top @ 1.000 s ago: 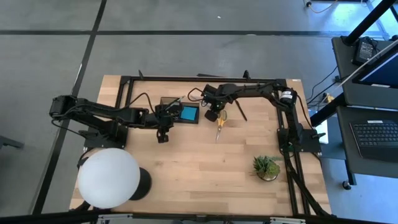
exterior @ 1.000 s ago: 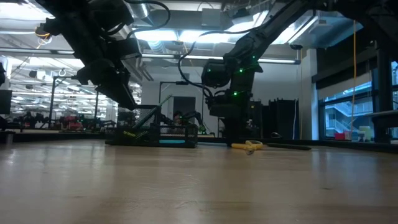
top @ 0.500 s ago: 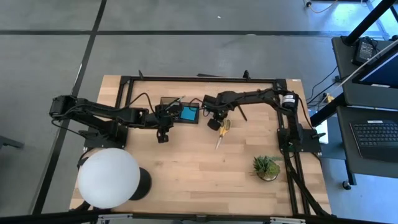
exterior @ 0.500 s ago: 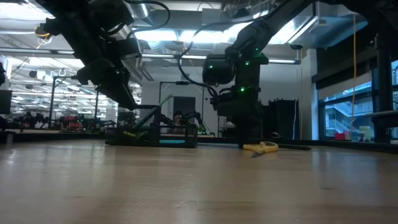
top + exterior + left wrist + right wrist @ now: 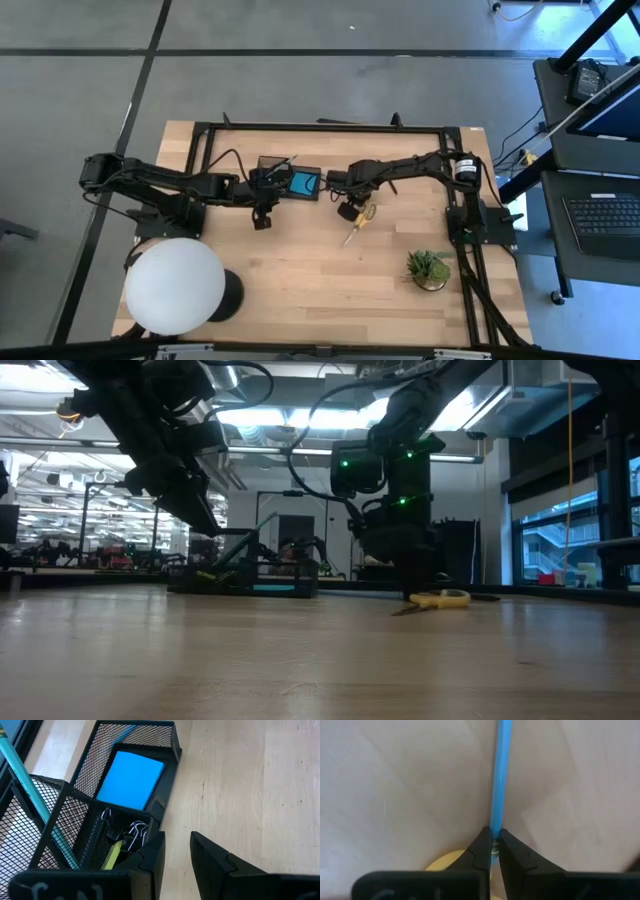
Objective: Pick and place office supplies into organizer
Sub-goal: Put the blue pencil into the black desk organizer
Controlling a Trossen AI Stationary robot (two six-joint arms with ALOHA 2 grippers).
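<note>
The yellow-handled scissors [image 5: 357, 222] lie right of the table's middle, blades toward the near edge. My right gripper [image 5: 348, 212] stands over them, pointing down, and is shut on them. The black mesh organizer [image 5: 290, 178] sits left of them, toward the far side. It holds a blue note pad [image 5: 131, 780], black clips [image 5: 135, 830], a yellow-green piece [image 5: 111, 855] and a teal pen [image 5: 30, 795]. My left gripper [image 5: 175, 855] hovers open at the organizer's near side with nothing between its fingers. My right gripper pinches the scissors' closed blades [image 5: 497, 815] between its two fingers, just ahead of the yellow handles [image 5: 447, 861]. The fingers come from above and lie across the blades. The scissors [image 5: 435, 600] stay about level at the table top; whether they are clear of it I cannot tell.
A big white globe lamp [image 5: 175, 285] stands at the near left corner. A small potted plant [image 5: 428, 268] is at the near right. A black metal frame [image 5: 330, 127] runs along the far side and down the right. Bare wood lies between lamp and plant.
My right gripper has gone toward the table's near edge, staying shut and pointing down. The scissors have travelled with it, low over the wood, blades still pointing toward the near edge.
</note>
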